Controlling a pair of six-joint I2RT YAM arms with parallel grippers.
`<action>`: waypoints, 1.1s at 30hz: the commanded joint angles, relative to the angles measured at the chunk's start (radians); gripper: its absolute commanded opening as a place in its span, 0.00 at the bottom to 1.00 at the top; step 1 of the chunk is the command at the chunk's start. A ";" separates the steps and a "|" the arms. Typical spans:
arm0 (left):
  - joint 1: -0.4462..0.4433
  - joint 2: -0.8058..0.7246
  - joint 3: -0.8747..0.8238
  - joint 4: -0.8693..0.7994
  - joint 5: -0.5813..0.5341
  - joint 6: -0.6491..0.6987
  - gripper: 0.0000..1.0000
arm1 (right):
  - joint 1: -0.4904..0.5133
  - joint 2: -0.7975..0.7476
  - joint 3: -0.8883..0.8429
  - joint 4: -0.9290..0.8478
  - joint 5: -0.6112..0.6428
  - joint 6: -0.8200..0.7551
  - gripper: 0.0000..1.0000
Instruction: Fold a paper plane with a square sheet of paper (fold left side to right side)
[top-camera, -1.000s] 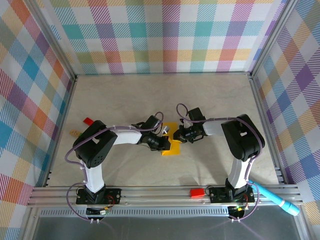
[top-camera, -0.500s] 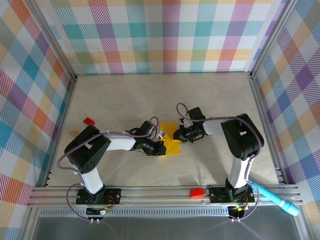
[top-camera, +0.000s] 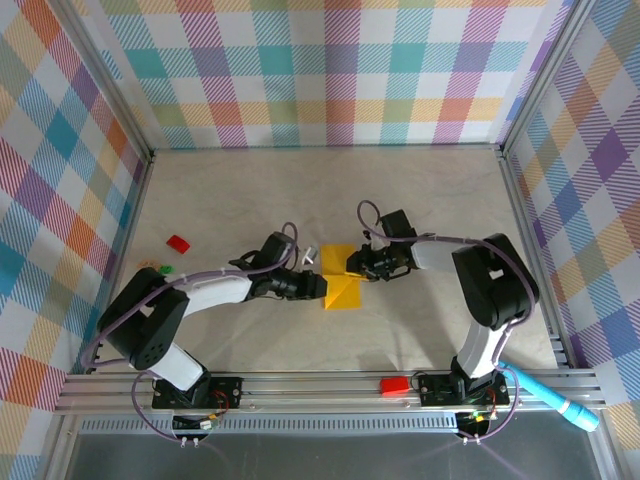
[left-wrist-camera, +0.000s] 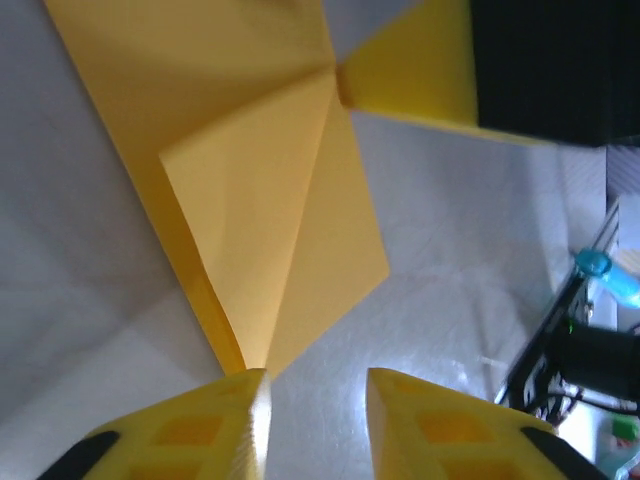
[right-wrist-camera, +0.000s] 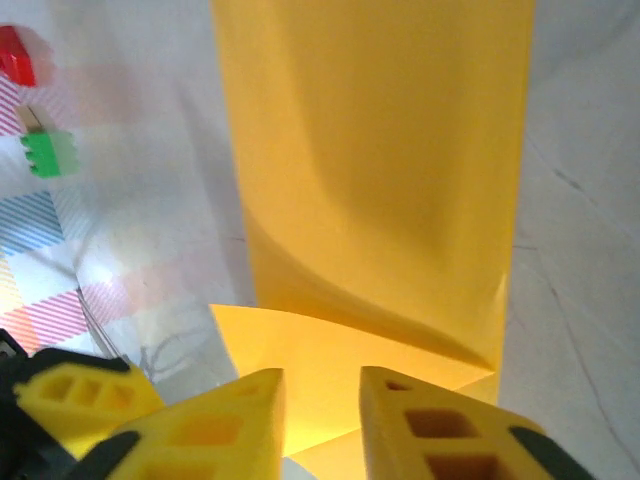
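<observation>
Mid-table, flanked by left gripper (left-wrist-camera: 315, 385) and right gripper (right-wrist-camera: 322, 385): the square sheet of paper (top-camera: 340, 295), lying flat, creased, one triangular flap folded over. Both claws slightly parted, clutching nothing. By the look of it, early folds done; pointed dart yet to make.

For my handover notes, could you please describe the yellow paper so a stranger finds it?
On the pale table, look midway between the left arm and right arm. The yellow-orange paper lies there, partly folded; its neighbours are the two grippers.
</observation>
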 joint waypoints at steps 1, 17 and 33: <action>0.045 -0.033 0.026 -0.016 -0.061 0.039 0.35 | -0.009 -0.078 -0.020 -0.025 0.054 -0.017 0.36; 0.065 0.224 0.162 0.048 0.045 0.101 0.35 | -0.060 -0.300 -0.195 0.041 0.078 0.028 0.76; 0.065 0.161 0.134 0.108 0.018 0.071 0.00 | -0.060 -0.238 -0.192 0.146 -0.043 0.076 0.75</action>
